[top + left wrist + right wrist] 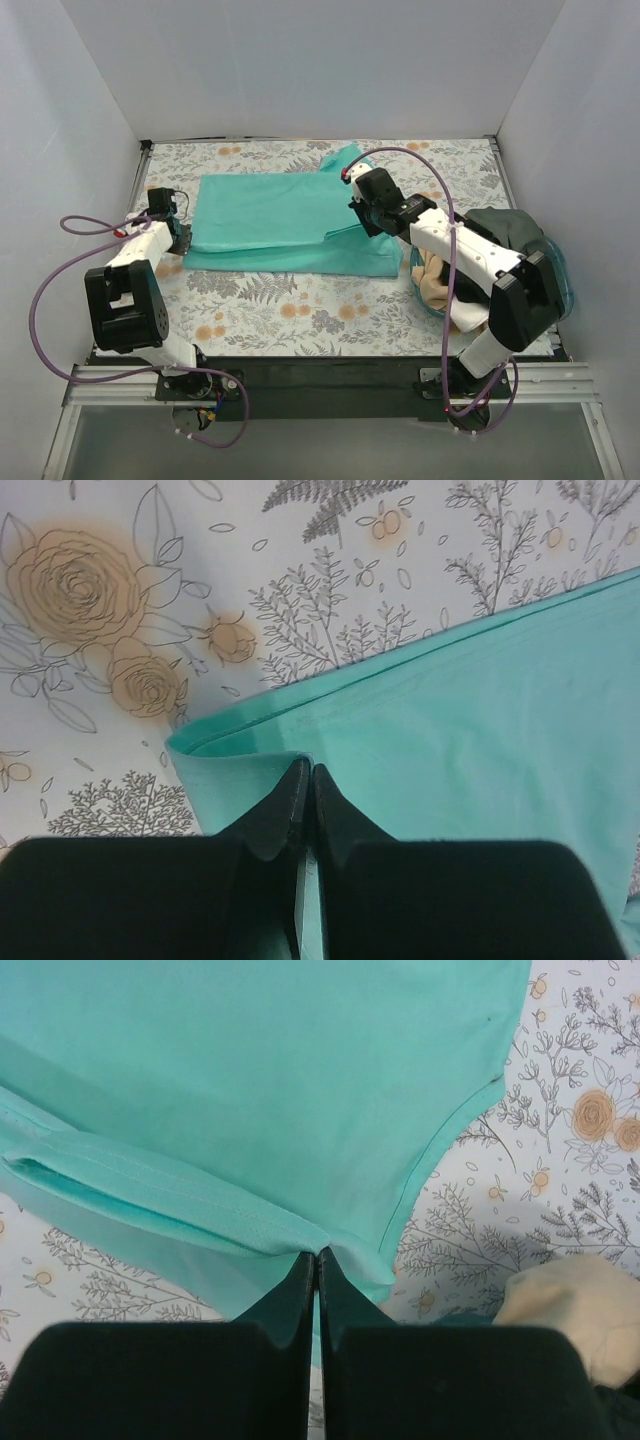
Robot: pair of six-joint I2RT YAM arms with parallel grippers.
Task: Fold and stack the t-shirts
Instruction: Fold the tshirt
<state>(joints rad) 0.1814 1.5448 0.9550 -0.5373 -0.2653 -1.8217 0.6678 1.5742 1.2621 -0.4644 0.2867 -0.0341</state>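
The teal-green t-shirt lies spread across the middle of the floral table. My left gripper is shut on its left corner, where the hem curls up by the black fingertips. My right gripper is shut on the shirt's right side and pinches a folded hem lifted off the table. A beige shirt and a dark grey-olive shirt sit in the tub at the right; the beige one also shows in the right wrist view.
The translucent blue tub stands at the right edge under my right arm. White walls close in the table on three sides. Purple cables loop beside both arms. The floral tablecloth shows in front of the shirt.
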